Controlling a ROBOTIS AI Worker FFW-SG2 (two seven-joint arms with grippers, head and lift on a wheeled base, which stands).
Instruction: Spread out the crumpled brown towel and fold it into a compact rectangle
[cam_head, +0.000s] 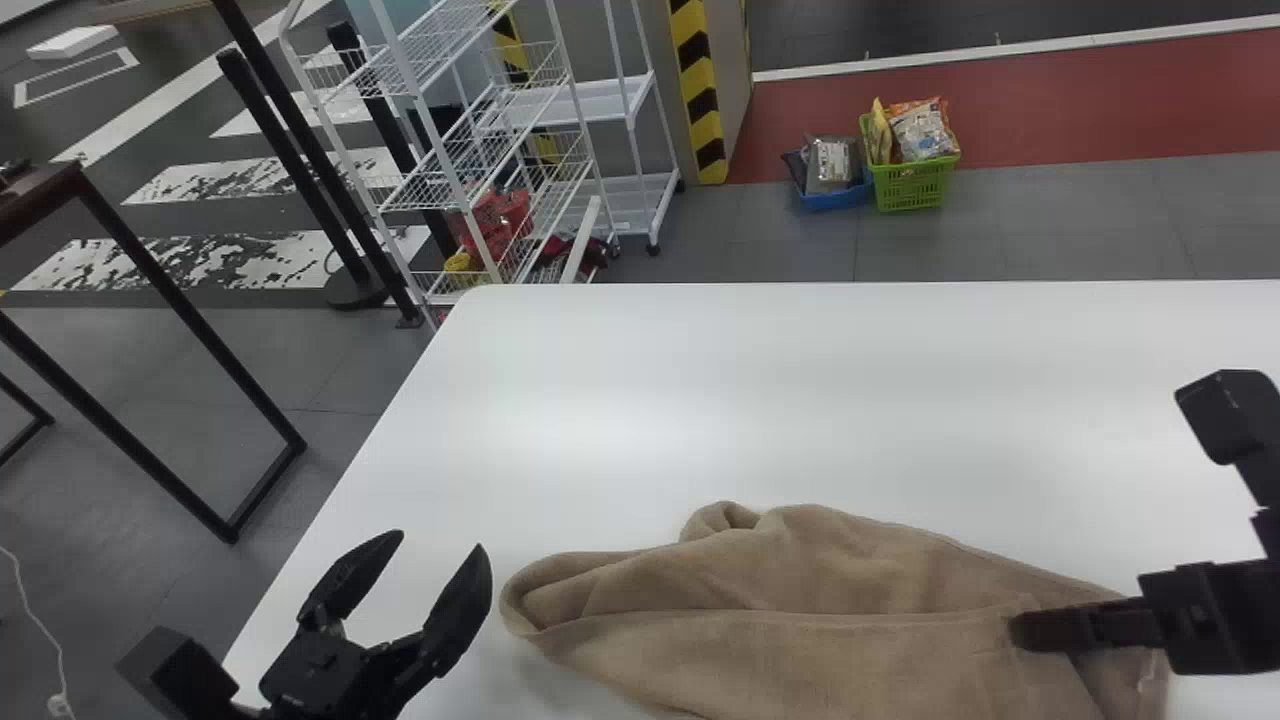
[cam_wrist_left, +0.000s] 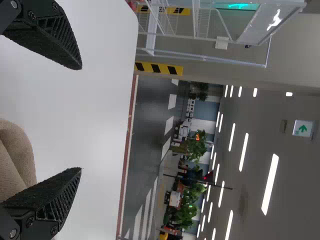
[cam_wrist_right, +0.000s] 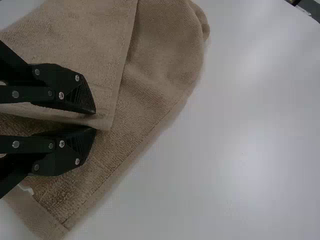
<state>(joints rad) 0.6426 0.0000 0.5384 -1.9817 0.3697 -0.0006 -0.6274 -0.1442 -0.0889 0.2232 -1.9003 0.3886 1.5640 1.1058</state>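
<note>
The brown towel (cam_head: 800, 600) lies rumpled at the white table's near side, its upper layer folded over, with raised folds at its left end. My left gripper (cam_head: 440, 543) stands open just left of that end, nothing between its fingers. In the left wrist view, a rounded fold of the towel (cam_wrist_left: 17, 155) is near one finger of the open left gripper (cam_wrist_left: 80, 119). At the towel's right part is my right gripper (cam_head: 1022, 632). The right wrist view shows the right gripper (cam_wrist_right: 95, 120) shut on the upper layer near a corner of the towel (cam_wrist_right: 160, 60).
The white table (cam_head: 700, 400) extends beyond the towel. Past its far left edge stands a white wire rack (cam_head: 460, 150). A green basket (cam_head: 912, 185) and a blue one (cam_head: 835, 198) with packages are on the floor behind. A dark-framed table (cam_head: 150, 270) stands at left.
</note>
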